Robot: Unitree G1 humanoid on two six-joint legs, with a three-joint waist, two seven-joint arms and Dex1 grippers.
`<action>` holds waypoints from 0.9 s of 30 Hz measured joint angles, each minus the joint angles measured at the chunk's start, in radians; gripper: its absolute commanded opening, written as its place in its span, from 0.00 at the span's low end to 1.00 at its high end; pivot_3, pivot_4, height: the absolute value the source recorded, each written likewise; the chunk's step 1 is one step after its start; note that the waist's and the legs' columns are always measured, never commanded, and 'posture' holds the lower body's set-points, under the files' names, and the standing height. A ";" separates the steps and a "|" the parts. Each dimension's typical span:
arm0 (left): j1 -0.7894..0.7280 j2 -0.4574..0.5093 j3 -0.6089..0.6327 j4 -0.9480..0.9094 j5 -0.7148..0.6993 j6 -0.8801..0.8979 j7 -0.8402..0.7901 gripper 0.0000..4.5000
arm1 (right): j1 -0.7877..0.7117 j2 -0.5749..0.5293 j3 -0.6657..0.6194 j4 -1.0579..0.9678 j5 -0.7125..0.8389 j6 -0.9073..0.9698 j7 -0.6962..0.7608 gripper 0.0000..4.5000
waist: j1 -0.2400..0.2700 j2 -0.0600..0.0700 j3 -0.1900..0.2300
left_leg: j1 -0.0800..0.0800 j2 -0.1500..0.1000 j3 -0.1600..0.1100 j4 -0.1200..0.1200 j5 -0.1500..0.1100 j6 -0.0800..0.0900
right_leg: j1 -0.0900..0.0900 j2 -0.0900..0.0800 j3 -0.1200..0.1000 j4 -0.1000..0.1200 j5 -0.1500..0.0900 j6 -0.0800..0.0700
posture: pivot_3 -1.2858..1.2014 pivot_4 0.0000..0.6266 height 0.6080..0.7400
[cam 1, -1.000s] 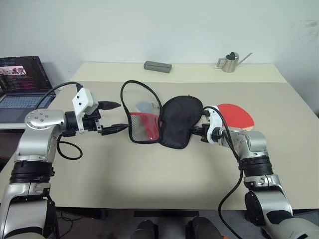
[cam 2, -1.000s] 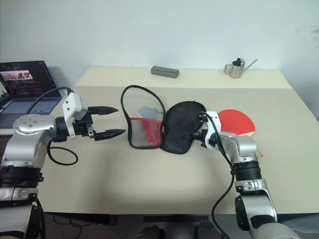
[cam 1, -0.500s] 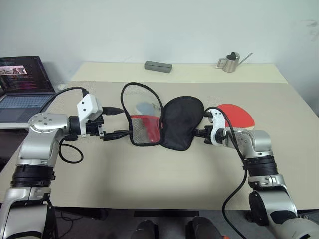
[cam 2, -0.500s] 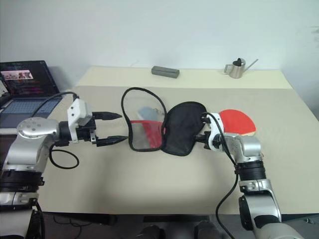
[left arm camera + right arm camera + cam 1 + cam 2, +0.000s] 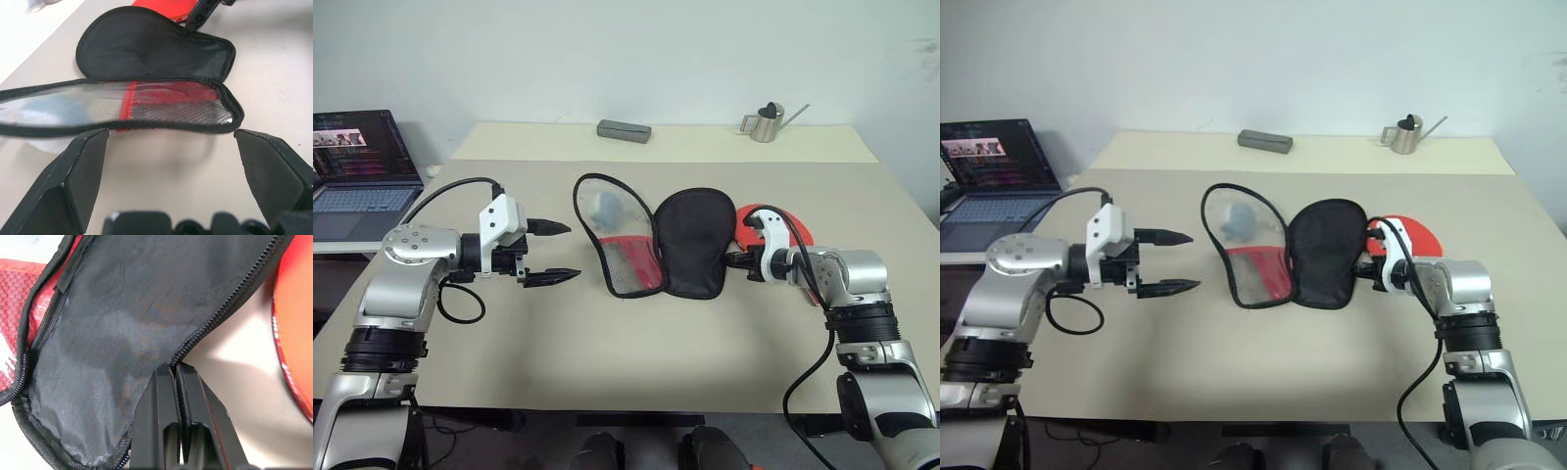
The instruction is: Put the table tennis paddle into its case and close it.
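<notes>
Our right gripper is pinched tight on the zipper edge of the case, its two fingers pressed together over the black rim. Our left gripper hangs spread wide and empty just beside the case's other half, touching nothing.

The case lies unzipped and splayed on the table: the black half faces us on the right, while the see-through and red mesh half lies to its left, joined along the middle. We cannot read any lettering on it.

The paddle lies on the table outside the case, just behind our right gripper. We see only part of its red face; the gripper, its cable and the case edge cover the rest, and the handle is hidden.

Farther back stand a grey block and a small metal watering can. A laptop is cut off at the left edge.
</notes>
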 measured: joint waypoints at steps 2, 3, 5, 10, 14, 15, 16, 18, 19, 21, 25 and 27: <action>-0.002 -0.001 -0.001 0.000 0.000 0.001 0.000 1.00 | 0.001 -0.012 0.013 0.000 0.000 -0.001 0.013 0.01 | 0.000 0.000 0.000 | 0.000 0.000 0.000 0.000 0.000 0.000 | 0.000 0.000 0.000 0.000 0.000 0.000 | 0.52 0.24 1.00; -0.005 -0.002 -0.001 0.000 0.000 0.001 0.000 1.00 | 0.001 -0.016 0.016 0.000 0.000 -0.001 0.019 0.01 | 0.000 0.000 0.000 | 0.000 0.000 0.000 0.000 0.000 0.000 | 0.000 0.000 0.000 0.000 0.000 0.000 | 0.52 0.24 1.00; -0.011 -0.002 -0.001 0.000 0.000 0.002 0.000 1.00 | 0.002 -0.023 0.025 0.000 -0.001 -0.004 0.030 0.01 | 0.000 0.000 0.000 | 0.000 0.000 0.000 0.000 0.000 0.000 | 0.000 0.000 0.000 0.000 0.000 0.000 | 0.52 0.24 1.00; -0.015 -0.008 -0.001 0.000 0.000 0.005 0.000 1.00 | 0.004 -0.024 0.038 0.002 -0.024 -0.031 0.023 0.21 | 0.000 0.000 0.000 | 0.000 0.000 0.000 0.000 0.000 0.000 | 0.000 0.000 0.000 0.000 0.000 0.000 | 0.52 0.24 1.00; -0.015 -0.008 -0.001 0.000 0.000 0.014 0.000 1.00 | 0.004 -0.024 0.038 0.009 -0.044 -0.057 0.008 0.51 | 0.000 0.000 0.000 | 0.000 0.000 0.000 0.000 0.000 0.000 | 0.000 0.000 0.000 0.000 0.000 0.000 | 0.52 0.24 1.00; -0.015 -0.008 -0.001 0.000 0.000 0.015 0.000 1.00 | 0.004 -0.025 0.038 0.010 -0.047 -0.063 0.006 0.57 | 0.000 0.000 0.000 | 0.000 0.000 0.000 0.000 0.000 0.000 | 0.000 0.000 0.000 0.000 0.000 0.000 | 0.52 0.24 1.00; -0.015 -0.008 -0.001 0.000 0.000 0.016 0.000 1.00 | 0.004 -0.025 0.038 0.011 -0.050 -0.070 0.003 0.57 | 0.000 0.000 0.000 | 0.000 0.000 0.000 0.000 0.000 0.000 | 0.000 0.000 0.000 0.000 0.000 0.000 | 0.52 0.24 1.00; -0.015 -0.009 -0.001 -0.001 0.000 0.016 0.000 1.00 | 0.004 -0.032 0.037 0.015 -0.058 -0.080 -0.006 0.57 | 0.000 0.000 0.000 | 0.000 0.000 0.000 0.000 0.000 0.000 | 0.000 0.000 0.000 0.000 0.000 0.000 | 0.52 0.24 1.00; -0.015 -0.009 -0.001 -0.001 0.000 0.016 0.000 1.00 | 0.004 -0.036 0.036 0.016 -0.060 -0.081 -0.008 0.57 | 0.000 0.000 0.000 | 0.000 0.000 0.000 0.000 0.000 0.000 | 0.000 0.000 0.000 0.000 0.000 0.000 | 0.52 0.24 1.00; -0.015 -0.009 -0.001 -0.001 0.000 0.016 0.000 1.00 | 0.004 -0.049 0.032 0.016 -0.062 -0.088 -0.013 0.57 | 0.001 0.000 0.000 | 0.000 0.000 0.000 0.000 0.000 0.000 | 0.000 0.000 0.000 0.000 0.000 0.000 | 0.52 0.24 1.00; -0.015 -0.009 -0.001 0.000 0.001 0.015 0.000 1.00 | -0.001 -0.099 -0.010 0.016 -0.073 -0.117 -0.017 0.57 | 0.004 0.000 0.000 | -0.001 0.000 0.000 0.000 0.000 0.000 | 0.000 0.000 0.000 -0.001 0.000 0.000 | 0.52 0.24 1.00; -0.016 -0.009 -0.001 0.000 0.002 0.015 0.000 1.00 | -0.006 -0.116 -0.027 0.016 -0.076 -0.128 -0.014 0.57 | 0.003 0.000 0.000 | 0.000 0.000 0.000 0.000 0.000 0.000 | 0.000 0.000 0.000 0.000 0.000 0.000 | 0.52 0.24 1.00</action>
